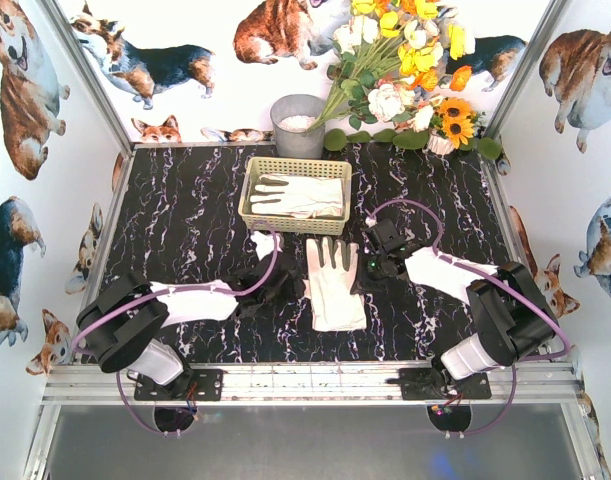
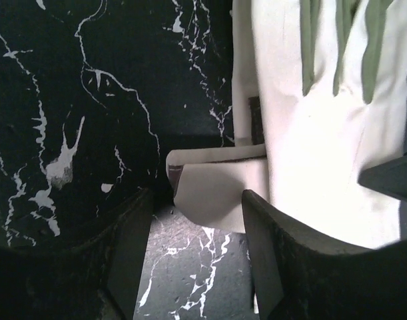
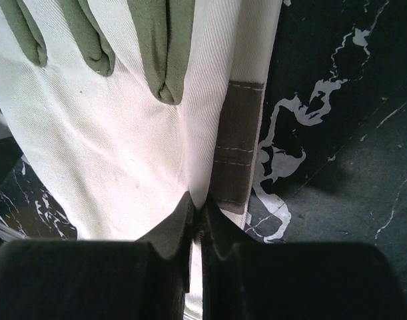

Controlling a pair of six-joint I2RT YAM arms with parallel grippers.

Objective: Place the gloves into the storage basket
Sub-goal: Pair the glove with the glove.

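Observation:
The pale yellow storage basket (image 1: 247, 200) stands at the back middle with cream gloves (image 1: 300, 195) lying in it. More gloves (image 1: 333, 285) lie stacked flat on the black marble table between my arms, grey fingers pointing to the basket. My right gripper (image 1: 369, 266) is shut on the stack's right edge; in the right wrist view the jaws (image 3: 198, 213) pinch cream fabric beside a grey patch (image 3: 235, 147). My left gripper (image 1: 277, 272) is open and empty at the stack's left side. A cream glove fold (image 2: 210, 190) lies just ahead of its fingertips (image 2: 196, 220), and the glove stack (image 2: 323, 133) is to its right.
A round grey pot (image 1: 298, 125) stands behind the basket. A bunch of artificial flowers (image 1: 405, 70) fills the back right corner. Corgi-print walls close in the table on the left, right and back. A metal rail (image 1: 305, 380) runs along the near edge.

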